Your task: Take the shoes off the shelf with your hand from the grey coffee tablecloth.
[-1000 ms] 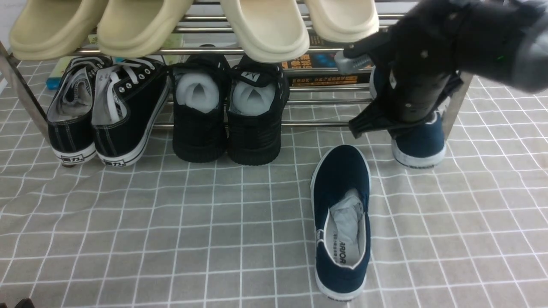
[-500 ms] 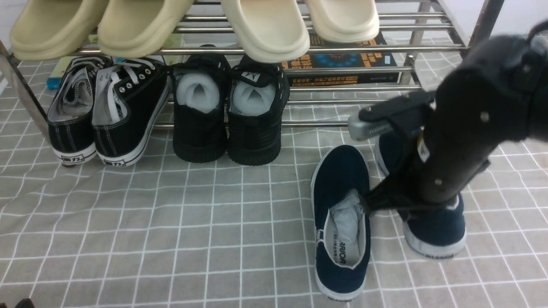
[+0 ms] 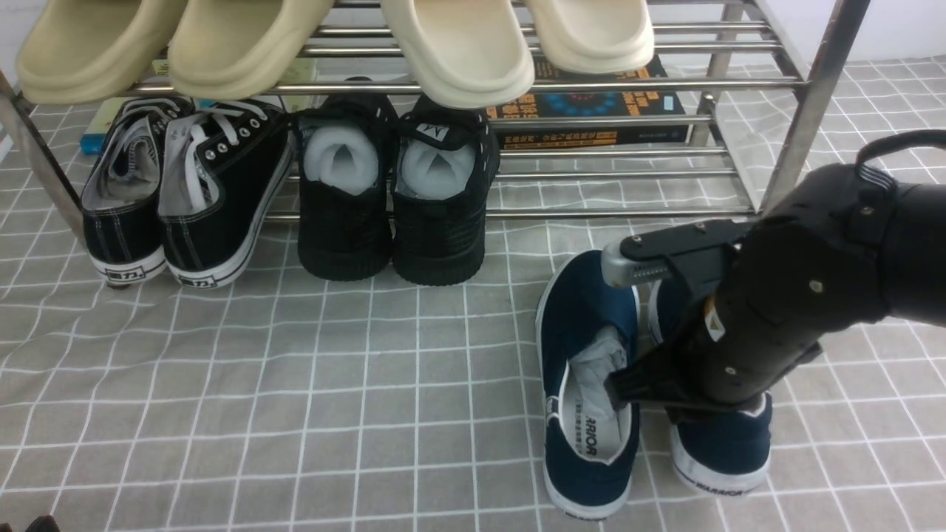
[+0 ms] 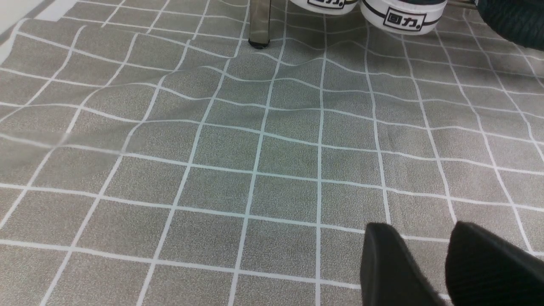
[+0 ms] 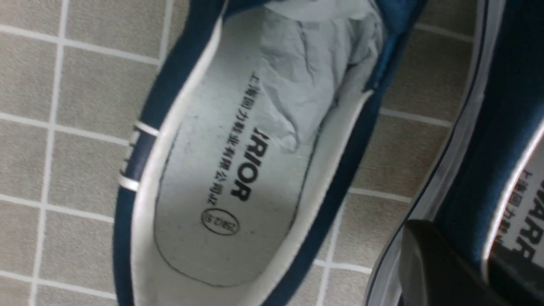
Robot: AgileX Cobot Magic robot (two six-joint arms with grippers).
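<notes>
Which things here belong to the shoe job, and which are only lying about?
Job: free navy slip-on; gripped navy slip-on; right tool; shelf; grey cloth.
Lying about: black lace-up sneakers; black mesh shoes; beige slippers; book.

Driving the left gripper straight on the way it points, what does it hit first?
Looks free over the tablecloth until the white-soled black sneaker by the shelf leg. If the left gripper tilts down, that cloth comes first; depth is unclear.
</notes>
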